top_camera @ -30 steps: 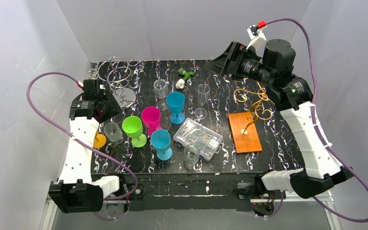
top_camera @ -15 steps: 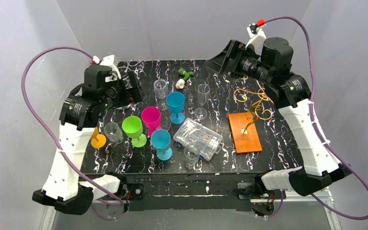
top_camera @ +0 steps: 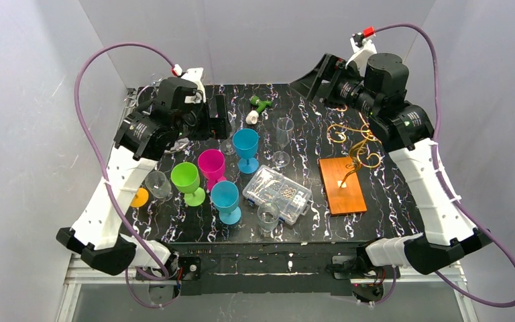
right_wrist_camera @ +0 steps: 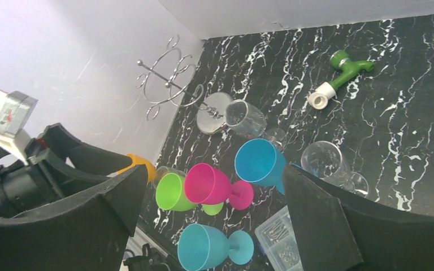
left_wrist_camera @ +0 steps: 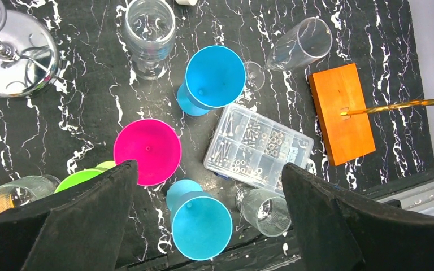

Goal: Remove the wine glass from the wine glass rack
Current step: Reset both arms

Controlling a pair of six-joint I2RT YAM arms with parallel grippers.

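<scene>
The wine glass rack (top_camera: 352, 142) is a golden curled-wire stand on an orange-brown wooden base (left_wrist_camera: 342, 113) at the right of the table; I see nothing hanging on its arms. A clear stemmed wine glass (top_camera: 283, 137) stands left of it. Blue (top_camera: 246, 147), pink (top_camera: 212, 166), green (top_camera: 187, 181), blue (top_camera: 226, 200) and orange (top_camera: 139, 196) glasses stand mid-left. My left gripper (top_camera: 218, 117) hovers open and empty high over the rear-left table. My right gripper (top_camera: 318, 77) hangs open and empty above the rear, behind the rack.
A clear plastic compartment box (top_camera: 277, 194) lies in front of the glasses, a small clear tumbler (top_camera: 268, 216) beside it and another (top_camera: 157, 184) by the green glass. A silver wire rack (right_wrist_camera: 169, 84) stands rear left. A green and white fitting (top_camera: 258, 107) lies at the back.
My left arm has risen from beside the orange glass at the left edge and swung right toward the rear centre, its jaws opening wide. The right arm has barely moved.
</scene>
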